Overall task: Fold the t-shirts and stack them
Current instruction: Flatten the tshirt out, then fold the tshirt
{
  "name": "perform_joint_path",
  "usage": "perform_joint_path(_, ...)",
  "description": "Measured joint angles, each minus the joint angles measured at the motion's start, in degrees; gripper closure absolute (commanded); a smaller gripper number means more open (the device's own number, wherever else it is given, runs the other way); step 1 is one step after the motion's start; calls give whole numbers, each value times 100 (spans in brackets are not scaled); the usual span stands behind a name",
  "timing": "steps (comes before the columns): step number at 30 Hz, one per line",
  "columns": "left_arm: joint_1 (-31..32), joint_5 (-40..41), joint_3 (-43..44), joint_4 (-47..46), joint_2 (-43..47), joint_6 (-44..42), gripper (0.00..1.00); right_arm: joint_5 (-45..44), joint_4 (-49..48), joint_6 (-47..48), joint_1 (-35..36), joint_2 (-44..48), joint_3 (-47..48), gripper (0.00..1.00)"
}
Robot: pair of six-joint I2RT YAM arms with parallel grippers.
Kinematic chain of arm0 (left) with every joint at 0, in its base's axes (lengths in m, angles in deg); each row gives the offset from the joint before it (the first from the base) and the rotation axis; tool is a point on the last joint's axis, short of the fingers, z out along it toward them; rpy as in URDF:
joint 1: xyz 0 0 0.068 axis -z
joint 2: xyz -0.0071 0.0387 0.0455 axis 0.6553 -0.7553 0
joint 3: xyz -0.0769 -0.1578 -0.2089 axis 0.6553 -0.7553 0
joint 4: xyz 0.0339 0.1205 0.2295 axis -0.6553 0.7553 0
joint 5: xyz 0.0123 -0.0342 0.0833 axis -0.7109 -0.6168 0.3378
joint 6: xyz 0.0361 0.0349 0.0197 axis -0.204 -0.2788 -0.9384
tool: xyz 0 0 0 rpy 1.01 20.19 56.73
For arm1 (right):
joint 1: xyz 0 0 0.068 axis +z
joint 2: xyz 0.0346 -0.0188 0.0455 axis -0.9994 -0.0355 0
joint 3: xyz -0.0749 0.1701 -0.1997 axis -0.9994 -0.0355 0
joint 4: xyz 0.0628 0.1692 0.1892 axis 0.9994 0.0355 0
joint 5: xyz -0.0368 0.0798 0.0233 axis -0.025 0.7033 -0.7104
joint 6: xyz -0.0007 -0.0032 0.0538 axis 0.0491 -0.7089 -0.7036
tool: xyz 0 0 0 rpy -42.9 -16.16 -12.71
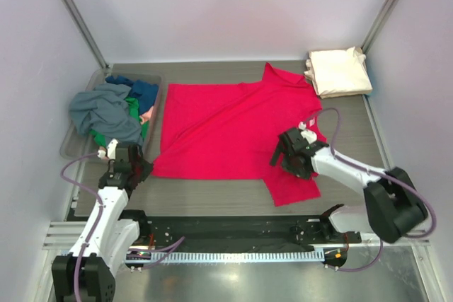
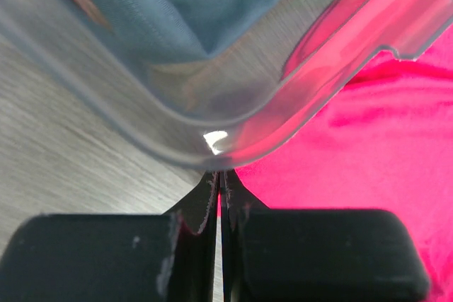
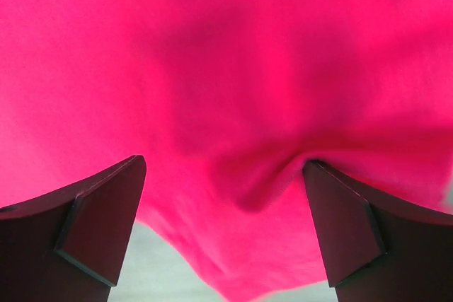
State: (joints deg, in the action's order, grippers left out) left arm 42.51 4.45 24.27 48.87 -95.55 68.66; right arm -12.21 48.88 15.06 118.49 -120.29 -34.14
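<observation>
Right gripper [image 1: 280, 155] over t-shirt [image 1: 212, 125], hem leftward

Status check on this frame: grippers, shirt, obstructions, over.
Left gripper shut at near-left corner of bright red cloth t-shirt, hold unconfirmed. Right gripper open, straddling a red fold. Clear plastic bin crowds left gripper.

The red shirt [image 1: 226, 129] lies spread open, wrinkled, in the middle. The cream shirt [image 1: 340, 71] sits folded square, far right. The grey shirt [image 1: 106, 114] lies crumpled over other shirts [image 1: 144, 94], left.
</observation>
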Motion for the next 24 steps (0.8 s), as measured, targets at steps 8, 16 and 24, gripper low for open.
perform_joint_path(8,-258,-402,-72,-321,-129,-184,100,-48,-555,949,-378,-737,920,2)
perform_joint_path(16,-273,-568,-210,-542,-48,-203,100,-409,481,-175,160,1499,57,15)
perform_joint_path(24,-275,-704,-308,-658,-46,-203,100,-389,1043,-1373,855,1757,-920,36)
